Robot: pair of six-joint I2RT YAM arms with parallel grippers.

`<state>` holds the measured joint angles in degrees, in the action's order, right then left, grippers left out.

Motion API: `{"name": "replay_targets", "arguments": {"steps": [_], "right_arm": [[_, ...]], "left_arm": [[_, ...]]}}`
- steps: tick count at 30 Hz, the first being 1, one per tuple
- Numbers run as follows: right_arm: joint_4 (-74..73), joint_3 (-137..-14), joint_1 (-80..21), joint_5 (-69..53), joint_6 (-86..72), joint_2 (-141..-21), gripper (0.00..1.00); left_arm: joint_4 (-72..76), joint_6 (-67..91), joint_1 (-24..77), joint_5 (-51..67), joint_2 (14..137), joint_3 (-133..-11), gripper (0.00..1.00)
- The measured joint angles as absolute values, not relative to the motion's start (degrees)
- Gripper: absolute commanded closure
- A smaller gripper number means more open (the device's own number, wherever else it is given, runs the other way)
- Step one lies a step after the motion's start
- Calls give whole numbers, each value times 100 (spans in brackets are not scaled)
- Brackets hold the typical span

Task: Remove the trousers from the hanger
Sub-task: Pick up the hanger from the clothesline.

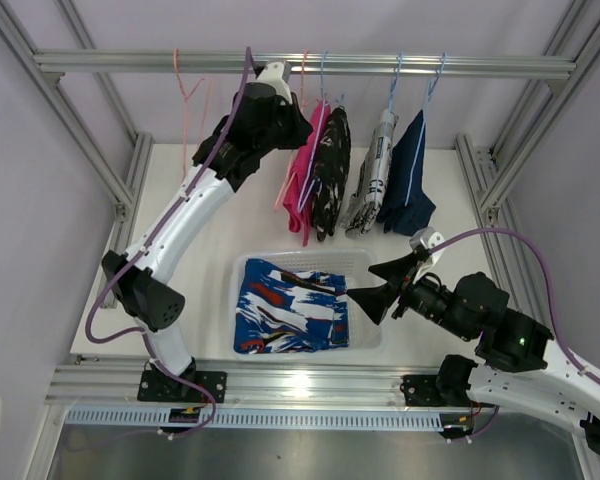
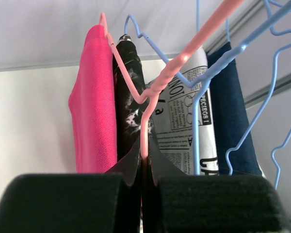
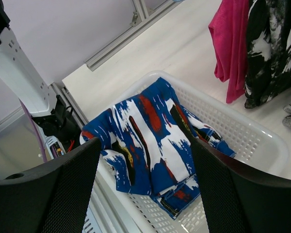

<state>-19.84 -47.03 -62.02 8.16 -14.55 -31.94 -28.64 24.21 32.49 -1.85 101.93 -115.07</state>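
Nearest the arm bases, the right tool (image 1: 365, 283) is held high over the right end of a white basket (image 1: 242, 265), its two black fingers spread wide with nothing between them. In the right wrist view those fingers (image 3: 53, 194) frame the blue patterned trousers (image 3: 150, 141), which lie crumpled inside the basket with one edge draped over the near rim. The basket sits on the white worktop (image 1: 450, 190).

Farther back, the left arm reaches up to the metal rail (image 1: 380, 65). The left tool (image 1: 280, 122) is closed there on the wire of a pink hanger (image 2: 150, 92); the left wrist view shows that wire pinched between its fingers (image 2: 63, 204).

Four more garments hang from the rail, close together, just right of the left tool. From left to right they are the pink trousers (image 1: 305, 175), the black and white trousers (image 1: 330, 175), the white printed trousers (image 1: 375, 180) and the dark denim trousers (image 1: 408, 185). The last two hang on blue hangers (image 2: 199, 97). The held pink hanger carries the pink trousers.
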Motion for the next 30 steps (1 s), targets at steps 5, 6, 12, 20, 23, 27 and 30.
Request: {"name": "replay_targets", "arguments": {"steps": [5,6,12,20,23,27,30], "right_arm": [[-1986,-4703,-6202,838,-1461,-3245,21],[-1986,-4703,-6202,845,-1474,-3267,21],[-1992,-4703,-6202,871,-1494,-3365,21],[-1992,-4703,-6202,947,-1494,-3422,20],[-2012,-4709,-6202,1024,-1494,-3612,20],[-2106,-4729,-6202,1074,-1500,-4012,20],[-2213,-4740,-6202,1074,-1546,-4239,20]], "left_arm": [[-3059,2386,3249,-534,10036,-11504,100],[-3116,2370,3249,-615,10018,-11526,100],[-3590,2198,3221,-996,10016,-11876,100],[-4084,1763,3208,-1391,9959,-12606,100],[-4154,1636,3208,-1507,9756,-12634,99],[-4386,1461,3208,-1647,9306,-12556,100],[-4604,1382,3208,-1754,8868,-12350,100]]}}
